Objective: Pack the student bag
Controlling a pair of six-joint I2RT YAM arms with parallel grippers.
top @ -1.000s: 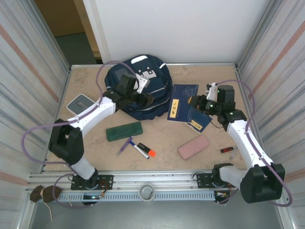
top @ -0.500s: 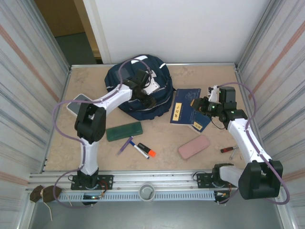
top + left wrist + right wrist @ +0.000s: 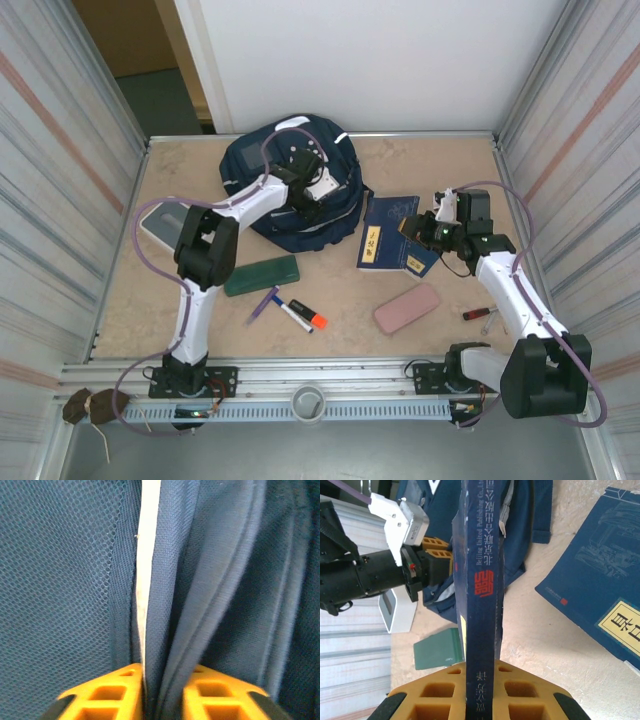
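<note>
Now the left gripper [image 3: 162, 682] pinches a fold of the student bag [image 3: 255, 165], which lies at the far middle of the table [image 3: 200, 310] (near the back wall [image 3: 400, 60]). The right gripper [image 3: 480, 680] clamps a dark-blue booklet [image 3: 481, 580] edge-on.

The left arm [image 3: 205, 250] stretches far forward, its left gripper [image 3: 162, 680] pinching fabric of the student bag [image 3: 60, 580]. The right arm [image 3: 510, 290] bends inward, its right gripper [image 3: 482, 672] clamping a book [image 3: 480, 580].
</note>
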